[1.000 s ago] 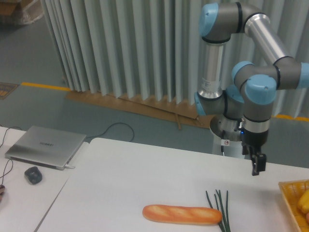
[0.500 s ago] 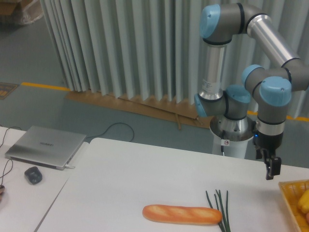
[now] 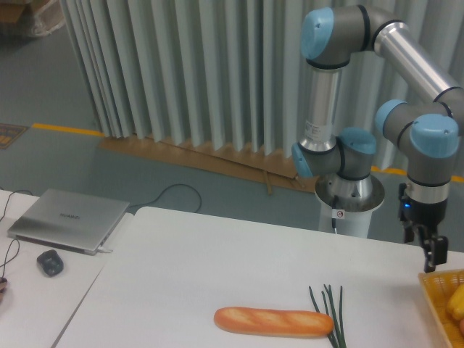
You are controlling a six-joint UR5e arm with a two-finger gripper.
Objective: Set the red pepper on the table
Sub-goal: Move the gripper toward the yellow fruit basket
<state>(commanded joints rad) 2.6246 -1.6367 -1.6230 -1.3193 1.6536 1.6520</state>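
- Overhead at the right, the grey-and-blue jointed robot arm (image 3: 406,65) bent down toward the far right edge of the large plain white tabletop with rounded corners (image 3: 217,254).
- At its end, the small dark two-finger gripper (image 3: 433,262) hung pointing downward, just above the rim of the woven orange-yellow basket (image 3: 435,297) that was cut off by the right border of the view.
- Its jaws were too small and dark against the background to judge; I could not tell whether they stood apart or closed, and nothing could be seen between them.
- Inside the basket, a piece of yellow produce (image 3: 457,301) showed at the very edge of the frame.
- The small glossy red pepper could not be made out anywhere in this view; only a sliver of the basket's contents was visible.
- On the tabletop, a long orange-brown baguette (image 3: 273,321) lay flat near the front edge, its right end touching a bunch of thin dark green stalks (image 3: 331,319) that fanned out beside it.
- To the left, well apart from the baguette, a smaller white desk (image 3: 36,297) held a closed grey laptop (image 3: 67,219) and a dark grey mouse (image 3: 50,262) near it.
- Behind everything, pale grey pleated curtains (image 3: 196,72) hung to the floor.
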